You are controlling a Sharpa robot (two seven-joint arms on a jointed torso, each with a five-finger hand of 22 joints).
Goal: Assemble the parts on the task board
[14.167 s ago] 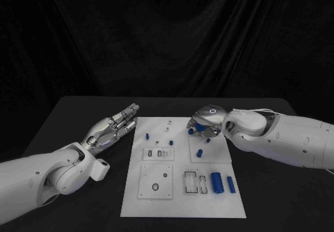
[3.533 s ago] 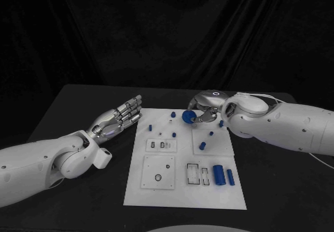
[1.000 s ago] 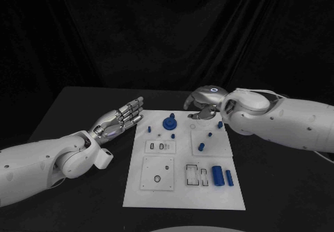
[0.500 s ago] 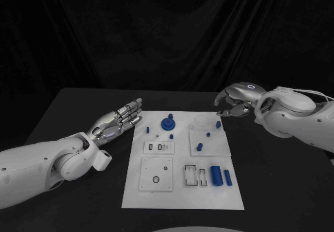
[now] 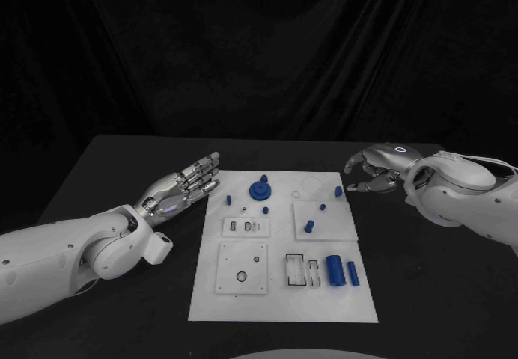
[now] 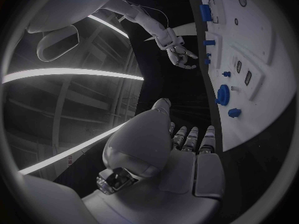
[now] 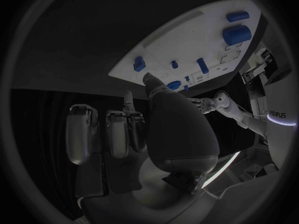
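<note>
A: Where do you see the right hand?
B: You see it off the task board, over the black desk beside the board's far right corner; its fingers are curled loosely and grasp nothing. A small blue peg stands on the board just beside those fingertips.

A: And the left hand?
B: It hovers on its side beside the board's left edge, fingers stretched out and released. Past its fingertips, toward the board's middle, you find the round blue part standing on the board, and a short blue peg nearer still. Two blue cylinders lie well away from both hands, at the board's near right
</note>
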